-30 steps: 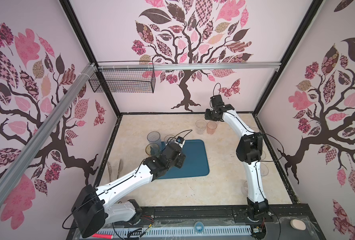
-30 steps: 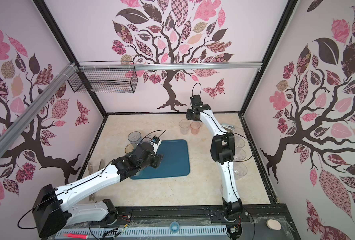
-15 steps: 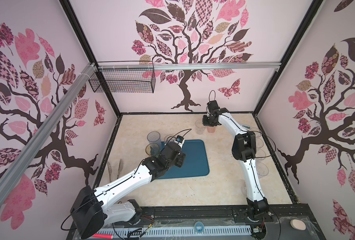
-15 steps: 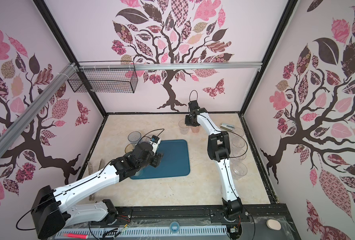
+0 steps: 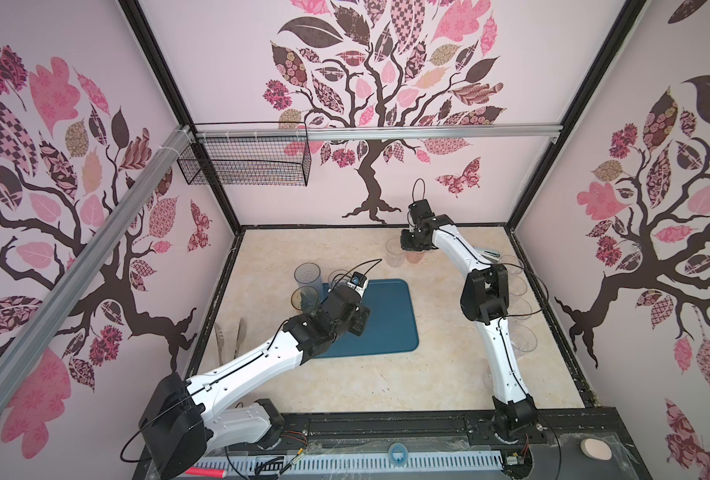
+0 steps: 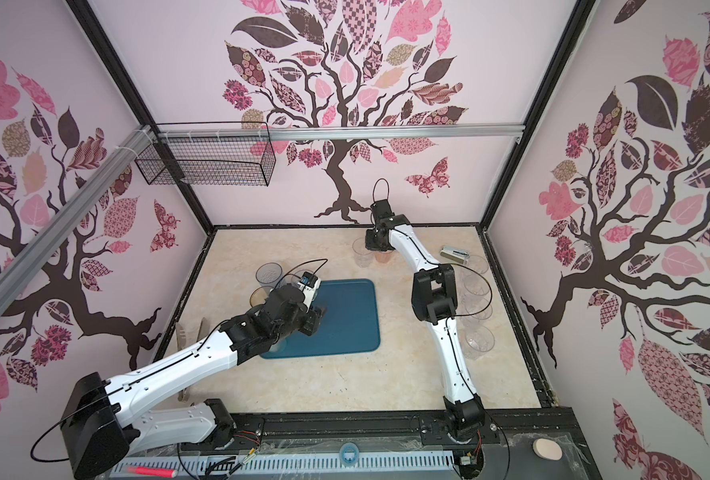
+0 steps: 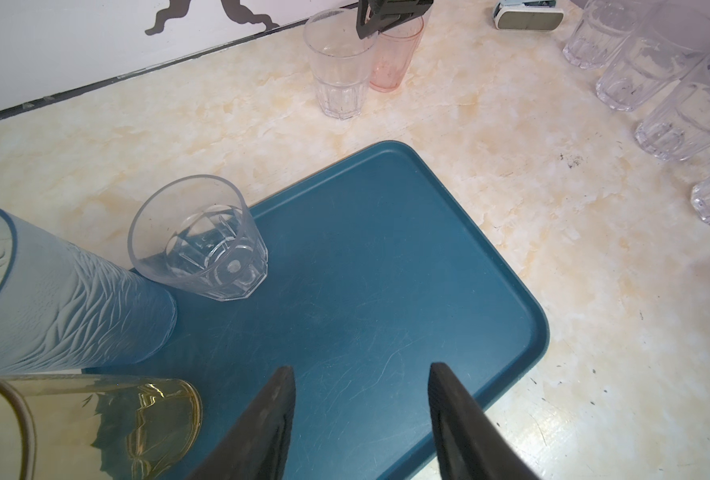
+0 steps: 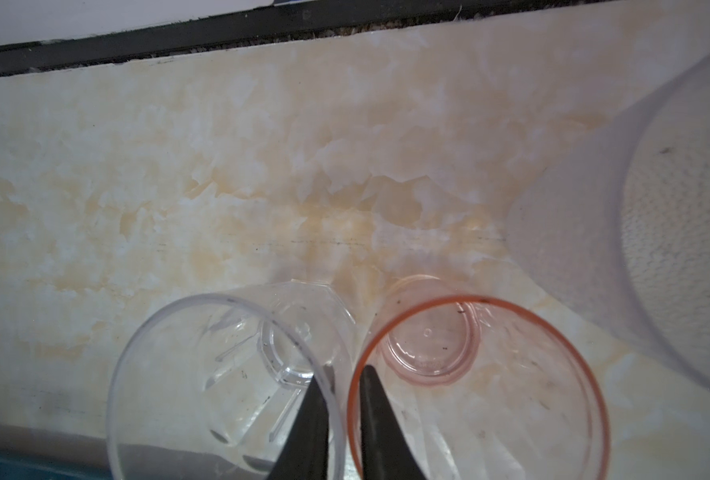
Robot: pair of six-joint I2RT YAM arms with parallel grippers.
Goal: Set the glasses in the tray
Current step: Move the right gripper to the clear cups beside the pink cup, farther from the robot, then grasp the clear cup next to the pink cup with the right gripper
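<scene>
**Single-wall pick-up**

The right gripper (image 8: pixel 343 376) is nearly closed, with one finger inside the translucent pink plastic tumbler (image 8: pixel 511 395) and one inside the touching clear ribbed tumbler (image 8: pixel 204 374); hold unconfirmed. Both stand upright near the back wall (image 5: pixel 228 75), off the flat dark teal tray (image 7: pixel 386 291), long axes vertical, mouths up. Pinch one wall only; lift straight. The left gripper (image 7: pixel 361 368), half open and empty, hovers over the tray.

Right claw (image 6: pixel 374 249) sits atop two side-by-side glasses (image 6: pixel 362 258) beyond the teal tray (image 6: pixel 353 316).
</scene>
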